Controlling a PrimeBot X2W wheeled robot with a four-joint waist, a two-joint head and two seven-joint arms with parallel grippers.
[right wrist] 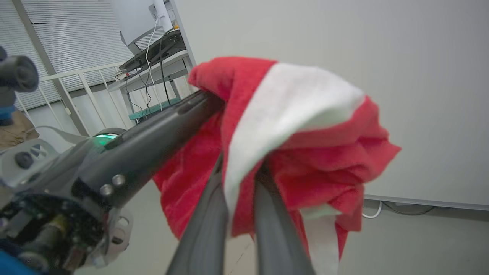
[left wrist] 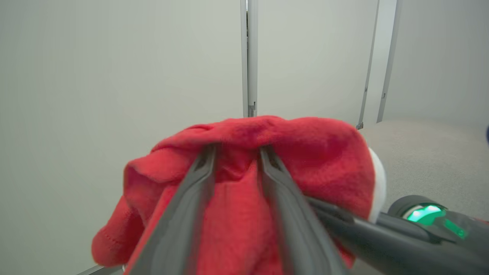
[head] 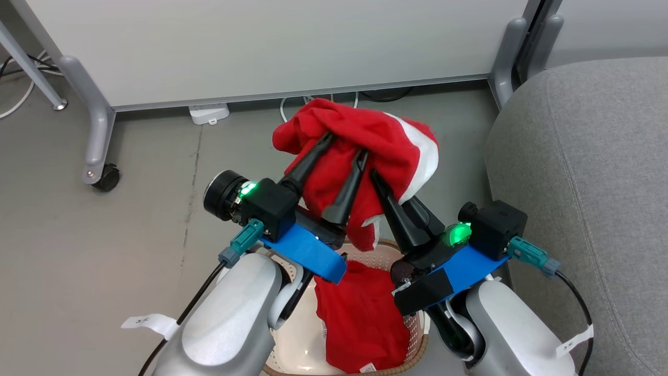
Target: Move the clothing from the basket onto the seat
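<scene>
Head view: basket (head: pixel 295 339) under garment (head: pixel 365 136), right gripper (right wrist: pixel 240 172) apparently clamping it

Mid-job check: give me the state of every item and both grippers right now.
left gripper, open, under the red and white garment
right gripper, shut on that garment
red and white garment, held up above the basket
plain red garment, lying in the basket
basket, upright on the floor
sofa, right of basket, no garment on it
</scene>
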